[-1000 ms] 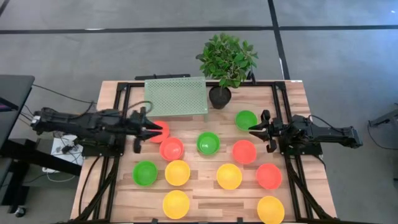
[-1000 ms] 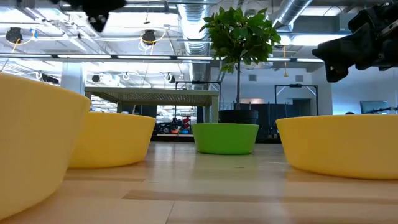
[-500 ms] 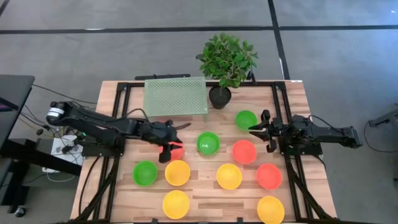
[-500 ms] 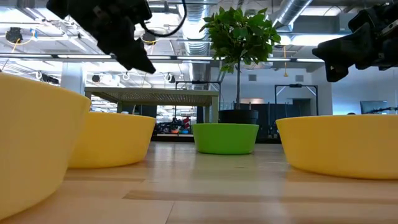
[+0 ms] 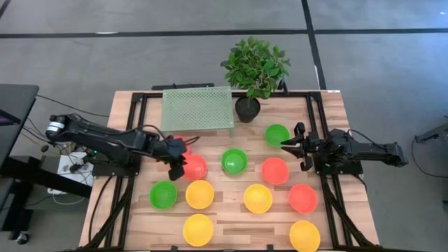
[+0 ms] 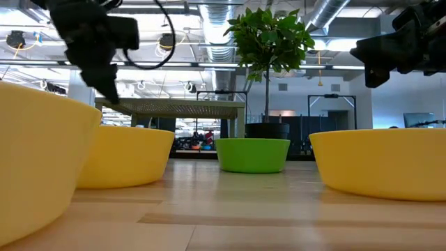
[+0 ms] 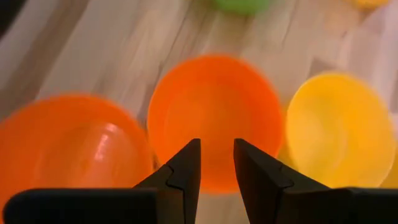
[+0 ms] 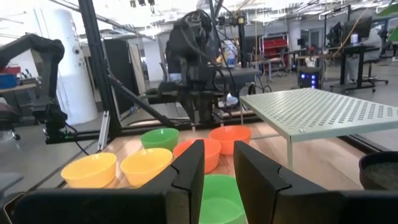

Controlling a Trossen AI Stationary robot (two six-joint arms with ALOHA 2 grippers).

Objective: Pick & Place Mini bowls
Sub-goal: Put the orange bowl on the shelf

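Several mini bowls in green, red-orange and yellow sit upright on the wooden table. My left gripper (image 5: 179, 164) (image 7: 216, 163) (image 6: 110, 94) hangs tipped downward over the near rim of a red-orange bowl (image 5: 197, 168) (image 7: 214, 115), fingers open by a narrow gap, touching nothing. A second red-orange bowl (image 5: 184, 142) (image 7: 68, 149) lies just beside it, and a yellow bowl (image 5: 199, 194) (image 7: 339, 127) on the other side. My right gripper (image 5: 283, 145) (image 8: 219, 149) waits above the table next to a green bowl (image 5: 277, 134), with the same narrow gap.
A green perforated rack (image 5: 198, 108) stands at the far edge beside a potted plant (image 5: 247, 108). Black frame rails (image 5: 137, 140) run along both table sides. Two yellow bowls (image 6: 376, 164) sit close to the near edge. A middle green bowl (image 5: 234, 161) lies between the arms.
My left gripper swung from beside the far red-orange bowl toward the table's right and near edge, came down and tipped its fingers downward over the second red-orange bowl, then drew back a little to the left. No bowl has moved.
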